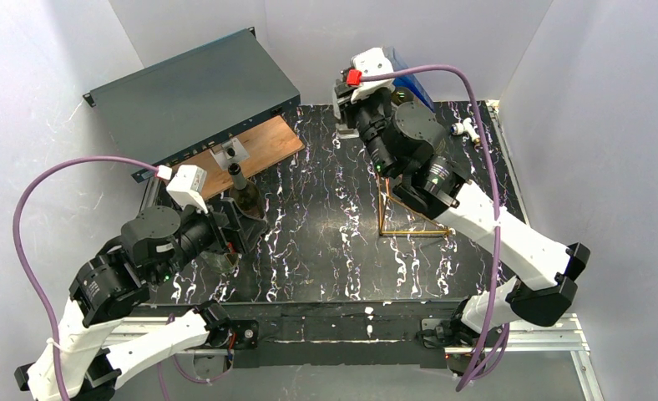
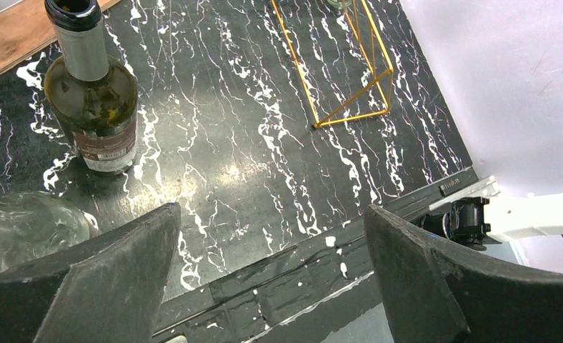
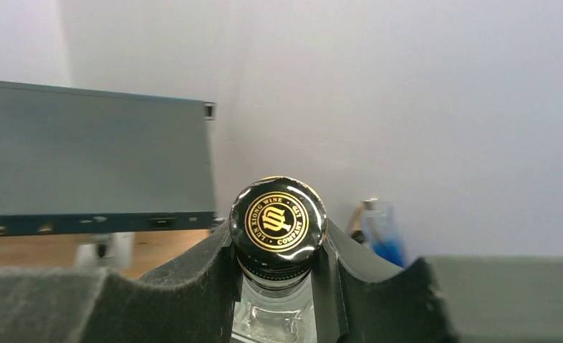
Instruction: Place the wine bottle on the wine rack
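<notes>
My right gripper (image 3: 278, 251) is shut on the neck of a wine bottle (image 3: 277, 218). The bottle has clear glass and a black cap with a gold emblem. In the top view that gripper (image 1: 352, 104) is at the back of the table and the arm hides the bottle. The wine rack (image 1: 395, 215), a thin gold wire frame, stands mid-table beneath the right arm; it also shows in the left wrist view as the rack (image 2: 350, 71). My left gripper (image 2: 271, 214) is open and empty, near the table's front left (image 1: 238, 230).
A dark green open bottle (image 2: 96, 107) stands just beyond my left gripper, with a clear glass bottle (image 2: 21, 221) lying beside it. A dark grey metal box (image 1: 192, 96) and a wooden board (image 1: 259, 149) sit back left. A blue item (image 1: 413, 88) is at the back wall.
</notes>
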You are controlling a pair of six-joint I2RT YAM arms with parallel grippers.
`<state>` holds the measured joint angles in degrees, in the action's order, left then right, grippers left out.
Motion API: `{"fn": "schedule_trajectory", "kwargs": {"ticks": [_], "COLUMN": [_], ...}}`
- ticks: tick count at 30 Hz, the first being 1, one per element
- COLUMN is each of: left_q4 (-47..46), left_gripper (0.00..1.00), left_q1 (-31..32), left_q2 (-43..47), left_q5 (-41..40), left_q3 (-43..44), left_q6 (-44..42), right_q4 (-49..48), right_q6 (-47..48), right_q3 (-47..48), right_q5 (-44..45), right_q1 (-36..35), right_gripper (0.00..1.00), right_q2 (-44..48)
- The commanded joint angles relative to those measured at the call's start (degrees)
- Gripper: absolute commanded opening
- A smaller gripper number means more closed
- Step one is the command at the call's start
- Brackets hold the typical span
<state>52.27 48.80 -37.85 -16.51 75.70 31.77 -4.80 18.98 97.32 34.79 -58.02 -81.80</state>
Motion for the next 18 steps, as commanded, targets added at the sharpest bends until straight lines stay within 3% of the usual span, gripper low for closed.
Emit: {"fn": "schedule_trajectory", "kwargs": {"ticks": [1, 8, 18], "left_q4": [-0.6, -0.8, -1.0], "left_gripper": [0.99, 0.99, 0.99], "left_q1": [-0.3, -0.4, -0.4], "left_q2": [-1.1, -1.7, -2.6], "left_q5": [0.6, 1.4, 2.8], "left_q3": [0.0, -0.3, -0.1], "left_q6": [0.1, 0.5, 0.5], "right_q4": [-14.8, -16.4, -13.8], "right_q6": [13.6, 21.4, 21.3], "right_q3": [5.1, 5.8, 2.8], "right_q5": [9.0, 15.2, 18.3], "right_q1": [0.6, 2.3, 12.0], "right_gripper": [0.01, 0.01, 0.01], "right_q2": [1.9, 0.6, -3.9]}}
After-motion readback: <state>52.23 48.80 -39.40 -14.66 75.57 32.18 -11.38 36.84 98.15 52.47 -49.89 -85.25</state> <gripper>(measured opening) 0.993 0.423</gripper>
